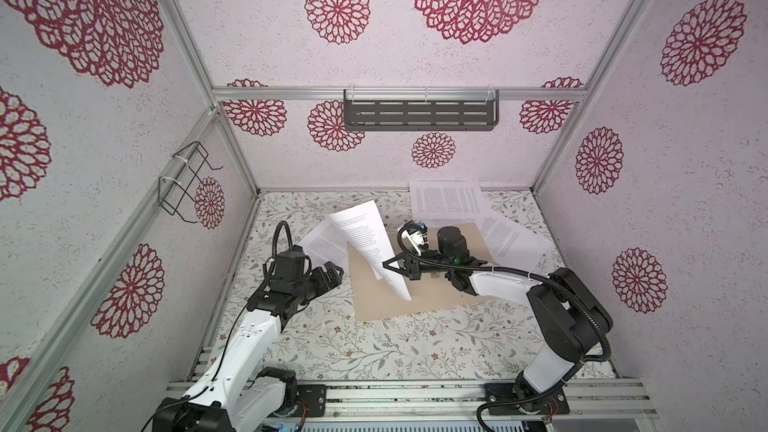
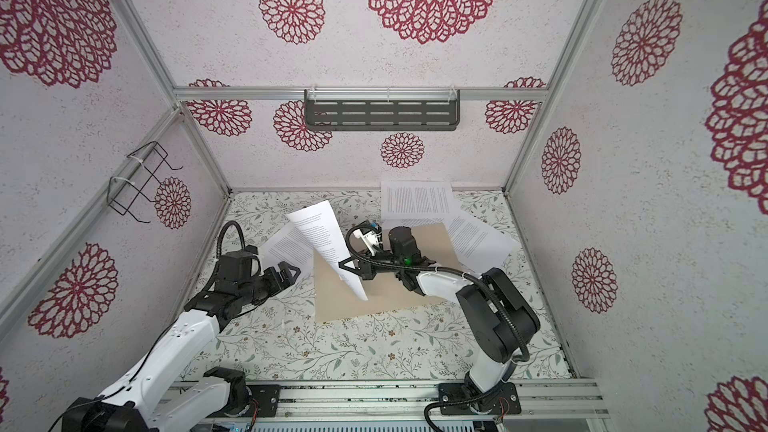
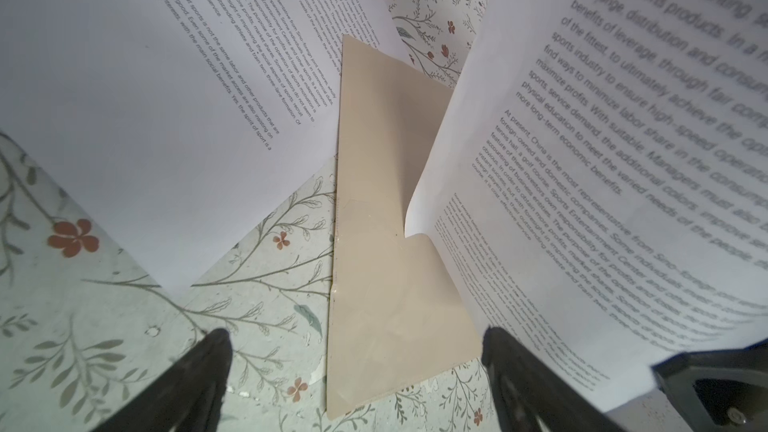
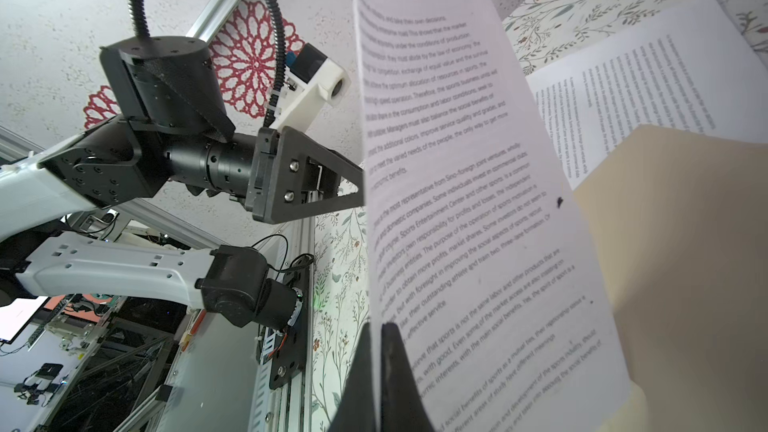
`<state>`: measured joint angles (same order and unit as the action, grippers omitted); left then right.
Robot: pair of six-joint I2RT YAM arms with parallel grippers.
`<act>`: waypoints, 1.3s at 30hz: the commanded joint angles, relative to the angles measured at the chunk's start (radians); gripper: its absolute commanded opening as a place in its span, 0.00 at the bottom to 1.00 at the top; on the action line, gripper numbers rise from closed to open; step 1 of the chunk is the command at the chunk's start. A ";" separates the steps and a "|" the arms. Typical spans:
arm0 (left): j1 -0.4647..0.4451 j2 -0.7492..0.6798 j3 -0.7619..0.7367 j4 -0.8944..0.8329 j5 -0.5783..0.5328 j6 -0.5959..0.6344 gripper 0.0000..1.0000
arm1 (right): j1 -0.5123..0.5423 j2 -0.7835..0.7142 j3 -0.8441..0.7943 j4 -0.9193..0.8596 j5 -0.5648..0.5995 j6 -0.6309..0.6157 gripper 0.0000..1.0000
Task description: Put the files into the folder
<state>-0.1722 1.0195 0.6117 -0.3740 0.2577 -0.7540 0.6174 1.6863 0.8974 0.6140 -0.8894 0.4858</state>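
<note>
The beige folder (image 1: 386,305) (image 2: 374,301) lies flat mid-table. My right gripper (image 1: 384,263) (image 4: 379,326) is shut on the edge of one printed sheet (image 1: 365,234) (image 4: 457,160), which stands up and curls above the folder's left part. My left gripper (image 1: 337,273) (image 3: 356,334) hovers open just left of the folder (image 3: 386,243), nothing between its fingers; the lifted sheet (image 3: 602,160) rises beside one finger. Another sheet (image 1: 322,243) (image 3: 145,97) lies at the folder's far left corner. Two more of the files, one sheet (image 1: 446,201) at the back and one sheet (image 1: 513,243) at the right, lie flat.
A black wire rack (image 1: 185,182) hangs on the left wall and a grey slotted shelf (image 1: 419,114) on the back wall. Panels close the cell on three sides. A metal rail (image 1: 415,401) carrying both arm bases runs along the front edge.
</note>
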 commanded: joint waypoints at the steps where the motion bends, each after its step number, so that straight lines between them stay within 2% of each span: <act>1: 0.004 0.022 0.026 0.054 0.041 -0.005 0.97 | -0.005 -0.022 0.032 -0.068 0.040 -0.087 0.00; 8: 0.000 0.057 0.047 0.083 0.066 -0.012 0.97 | -0.005 -0.075 0.091 -0.315 0.205 -0.257 0.00; 13: 0.002 0.047 0.056 0.062 0.031 0.002 0.97 | -0.007 -0.152 0.153 -0.510 0.410 -0.333 0.00; 17: 0.002 0.041 0.075 0.034 0.017 0.003 0.97 | -0.016 -0.209 0.261 -0.765 0.680 -0.335 0.00; 21: 0.001 0.034 0.081 0.025 0.015 0.006 0.97 | -0.058 -0.327 0.266 -0.898 0.930 -0.312 0.00; 25: 0.002 0.035 0.074 0.027 0.023 0.005 0.97 | -0.100 -0.370 0.314 -1.080 1.131 -0.324 0.00; 28: 0.002 0.041 0.072 0.027 0.027 0.002 0.98 | -0.082 -0.393 0.347 -1.169 1.221 -0.327 0.00; 30: 0.001 0.046 0.077 0.020 0.026 0.002 0.97 | -0.004 -0.367 0.397 -1.231 1.324 -0.339 0.00; 35: 0.000 0.066 0.087 0.021 0.029 -0.001 0.97 | 0.121 -0.211 0.503 -1.338 1.371 -0.308 0.00; 39: -0.003 0.066 0.091 0.024 0.036 -0.008 0.97 | 0.127 -0.146 0.418 -1.169 1.131 -0.240 0.00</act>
<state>-0.1722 1.0851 0.6727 -0.3508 0.2836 -0.7609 0.7506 1.5070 1.3514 -0.5907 0.3286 0.1871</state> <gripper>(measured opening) 0.975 0.043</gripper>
